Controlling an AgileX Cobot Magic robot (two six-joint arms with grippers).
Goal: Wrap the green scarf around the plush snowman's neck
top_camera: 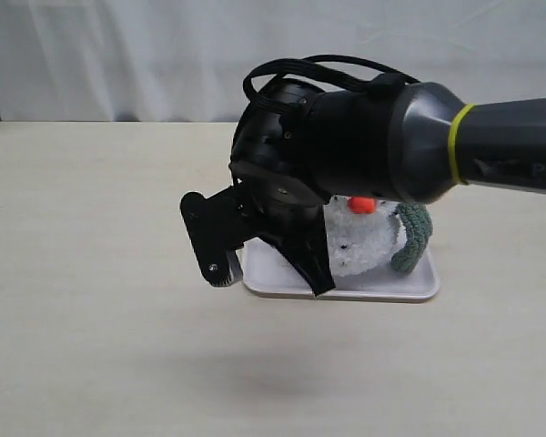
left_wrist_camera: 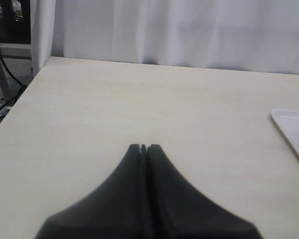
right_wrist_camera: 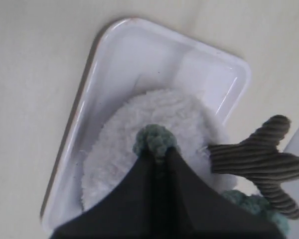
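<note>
The right claw (right_wrist_camera: 158, 155), clamped on the green scarf (right_wrist_camera: 153, 137) end, hung over the plush snowman (right_wrist_camera: 114, 149), seemingly near its neck; the left claw (left_wrist_camera: 143, 148), closed empty, sat well apart

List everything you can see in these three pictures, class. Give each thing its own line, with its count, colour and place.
table: one, pale wood, under everything.
curtain: one, white, behind the table.
tray: one, white, on the table.
snowman: one, fluffy white with an orange nose, in the tray.
twig arm: one in view, dark brown, sticking out from the snowman's side.
scarf: one, grey-green, curving beside the snowman, with a tuft pinched above its body.
right gripper: one, black, shut on the scarf, over the tray.
left gripper: one, black, shut and empty, over the table.
</note>
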